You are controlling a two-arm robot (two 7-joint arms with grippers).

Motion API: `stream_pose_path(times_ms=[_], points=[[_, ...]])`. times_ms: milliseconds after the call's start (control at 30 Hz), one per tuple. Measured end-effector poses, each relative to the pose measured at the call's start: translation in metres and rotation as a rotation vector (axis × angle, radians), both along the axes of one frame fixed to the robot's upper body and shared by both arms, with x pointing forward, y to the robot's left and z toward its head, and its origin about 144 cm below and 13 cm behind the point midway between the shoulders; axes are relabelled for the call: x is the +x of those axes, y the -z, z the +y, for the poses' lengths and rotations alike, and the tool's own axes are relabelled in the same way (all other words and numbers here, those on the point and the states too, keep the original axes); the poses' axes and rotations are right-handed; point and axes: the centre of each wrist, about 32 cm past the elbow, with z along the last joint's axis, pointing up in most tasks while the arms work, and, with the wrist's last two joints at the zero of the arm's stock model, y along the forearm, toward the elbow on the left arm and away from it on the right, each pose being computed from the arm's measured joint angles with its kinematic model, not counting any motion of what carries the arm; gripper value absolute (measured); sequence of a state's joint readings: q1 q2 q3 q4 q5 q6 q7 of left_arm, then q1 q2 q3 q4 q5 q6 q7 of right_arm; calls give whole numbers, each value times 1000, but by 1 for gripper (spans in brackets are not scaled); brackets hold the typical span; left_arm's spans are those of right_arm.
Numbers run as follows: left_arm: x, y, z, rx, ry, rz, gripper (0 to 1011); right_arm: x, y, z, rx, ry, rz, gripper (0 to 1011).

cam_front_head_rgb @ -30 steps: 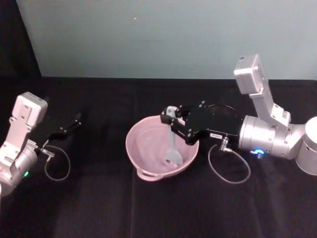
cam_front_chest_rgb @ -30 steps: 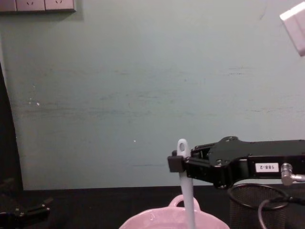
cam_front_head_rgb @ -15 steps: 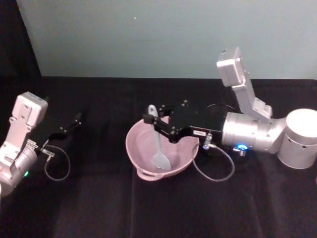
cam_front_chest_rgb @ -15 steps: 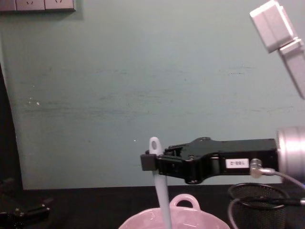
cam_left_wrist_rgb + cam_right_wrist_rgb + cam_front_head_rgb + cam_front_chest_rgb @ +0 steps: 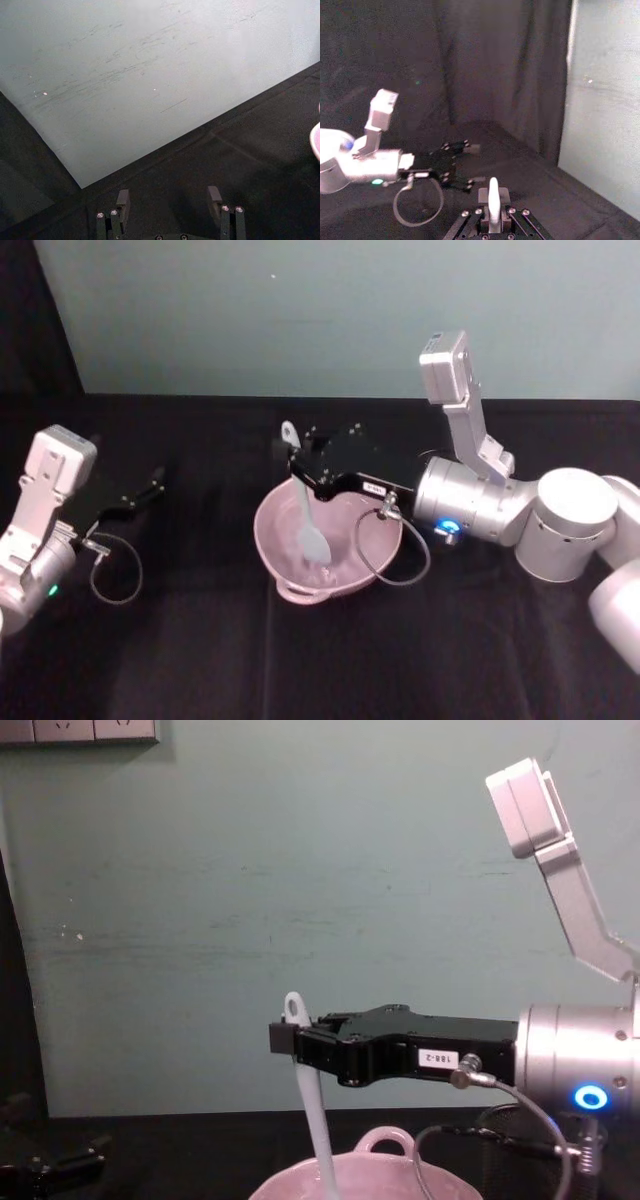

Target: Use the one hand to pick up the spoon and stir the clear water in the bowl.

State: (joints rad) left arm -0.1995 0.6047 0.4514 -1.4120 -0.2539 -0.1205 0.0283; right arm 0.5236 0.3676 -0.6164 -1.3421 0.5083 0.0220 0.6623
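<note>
Jaws of the right gripper point(image 5: 293, 462), a flat black claw with a small white label on a silver cylindrical wrist ringed in glowing blue: clamped on the upper handle of the white plastic spoon point(image 5: 303, 502), just below the hole at its tip. Spoon: long slim handle, broad flat head. It is nearly upright, its tip leaning slightly toward the robot's left, and its head is down inside the wide pale pink ceramic bowl point(image 5: 266, 540), toward the left side of the basin. Whether the head touches the bottom cannot be told from where one stands. Bowl: set on the black cloth-covered table point(image 5: 200, 640), about mid-table in front of the robot, with a small loop handle on the rim nearest the robot. The clear water in it is hard to make out. Right arm: reaches in from the robot's right, with the gripper held level above the bowl's far rim. Seen from the side, the spoon point(image 5: 312, 1115) hangs down from the gripper point(image 5: 283, 1038) into the bowl point(image 5: 370, 1182). Thin grey cable point(image 5: 395, 558): loops from the right wrist across the bowl's right rim. Left gripper point(image 5: 152, 483): black, parked low at the table's left side, well apart from the bowl. Its two fingers point(image 5: 122, 200) are spread with nothing between them. Backdrop: plain pale green wall point(image 5: 300, 310) behind the table.
</note>
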Motion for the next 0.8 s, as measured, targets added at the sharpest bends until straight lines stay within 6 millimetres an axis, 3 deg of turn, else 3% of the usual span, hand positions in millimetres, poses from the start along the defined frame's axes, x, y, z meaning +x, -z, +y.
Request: stream_pose_path(times_ms=[400, 800], points=[[0, 0, 0, 0, 0, 0, 1011, 21, 20, 5, 85, 113, -21, 134], [0, 0, 0, 0, 0, 0, 1011, 21, 20, -5, 92, 195, -82, 134]])
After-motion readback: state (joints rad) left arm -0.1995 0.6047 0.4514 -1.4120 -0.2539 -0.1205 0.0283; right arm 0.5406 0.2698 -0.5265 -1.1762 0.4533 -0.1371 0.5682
